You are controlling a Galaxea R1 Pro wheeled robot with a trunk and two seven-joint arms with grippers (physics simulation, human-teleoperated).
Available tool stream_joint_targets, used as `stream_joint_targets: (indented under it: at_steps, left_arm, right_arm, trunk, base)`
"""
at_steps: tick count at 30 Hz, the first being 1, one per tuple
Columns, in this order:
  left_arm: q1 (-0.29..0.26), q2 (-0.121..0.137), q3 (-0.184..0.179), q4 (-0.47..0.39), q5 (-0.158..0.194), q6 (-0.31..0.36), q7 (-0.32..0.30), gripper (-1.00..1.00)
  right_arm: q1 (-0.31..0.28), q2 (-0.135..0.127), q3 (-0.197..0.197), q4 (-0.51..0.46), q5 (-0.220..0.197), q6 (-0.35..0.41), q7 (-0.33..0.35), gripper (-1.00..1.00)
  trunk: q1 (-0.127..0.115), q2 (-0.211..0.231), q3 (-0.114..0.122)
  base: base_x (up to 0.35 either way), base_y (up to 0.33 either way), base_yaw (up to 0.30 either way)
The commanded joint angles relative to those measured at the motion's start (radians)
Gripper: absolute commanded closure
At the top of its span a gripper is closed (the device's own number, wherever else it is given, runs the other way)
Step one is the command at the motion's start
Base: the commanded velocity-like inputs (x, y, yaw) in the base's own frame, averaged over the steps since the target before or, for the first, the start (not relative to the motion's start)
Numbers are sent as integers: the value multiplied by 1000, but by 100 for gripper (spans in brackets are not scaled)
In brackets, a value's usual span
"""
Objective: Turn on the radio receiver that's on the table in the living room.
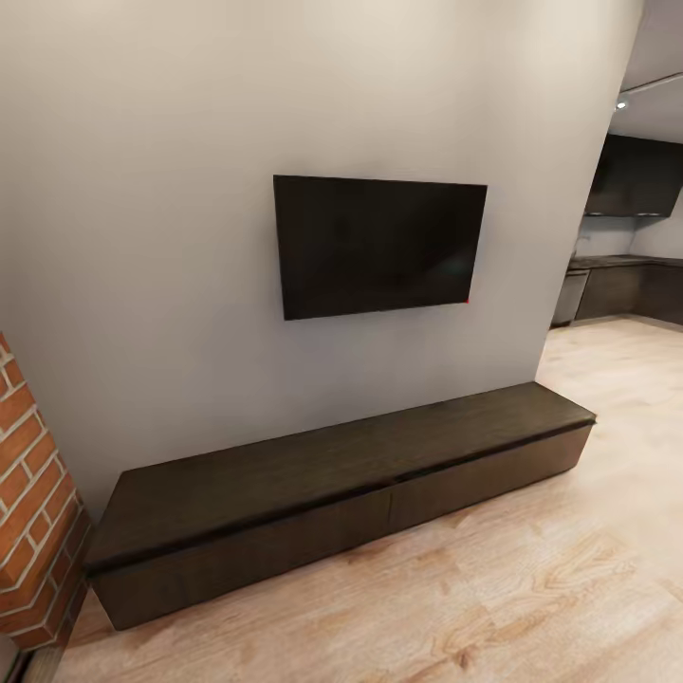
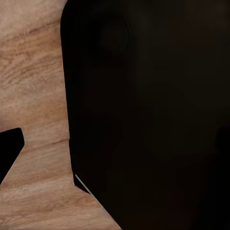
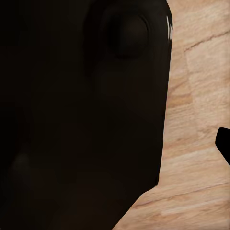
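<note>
The radio receiver and the glossy grey table are out of view. In the head view I face a grey wall across a light wood floor (image 1: 569,588). The left wrist view looks down at the floor (image 2: 33,96) past a large black part of my own body (image 2: 153,115). A dark tip (image 2: 9,151) at the picture's edge may be a finger. The right wrist view has the same black bulk (image 3: 81,115), wood floor (image 3: 201,120) and a small dark tip (image 3: 224,143). Whether either gripper is open or shut cannot be told.
A black television (image 1: 378,245) hangs on the grey wall. Below it runs a long dark wooden bench (image 1: 332,493). A brick pillar (image 1: 33,512) stands at the left. At the right the floor runs on toward a dark kitchen counter (image 1: 617,285).
</note>
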Motion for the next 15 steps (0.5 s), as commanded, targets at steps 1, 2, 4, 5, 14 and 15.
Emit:
stream_joint_targets:
  at_steps: [1,2,4,5,14,15]
  left_arm:
    - [1,-2,5,-5,5,-5,-5,-100]
    - [1,-2,7,-11,6,-9,-6,-100]
    - [1,-1,7,-20,6,-9,-6,-100]
    - [1,-1,7,-20,6,-9,-6,-100]
    - [1,-1,12,-36,6,-34,-6,-100]
    - [1,0,12,-36,6,-34,-6,-100]
  right_arm:
    - [6,-2,3,0,4,-4,1,-100]
    - [8,-3,3,0,5,-4,1,-100]
    - [8,-3,3,0,5,-4,1,-100]
    - [8,-3,3,0,4,-4,1,-100]
    - [9,1,1,0,2,-32,-6,-100]
    - [9,1,0,0,1,-33,-7,-100]
  trunk:
    - [0,0,0]
    - [0,0,0]
    - [0,0,0]
    - [0,0,0]
    - [0,0,0]
    - [0,0,0]
  base:
    - [0,0,0]
    - [0,0,0]
    - [0,0,0]
    - [0,0,0]
    - [0,0,0]
    - [0,0,0]
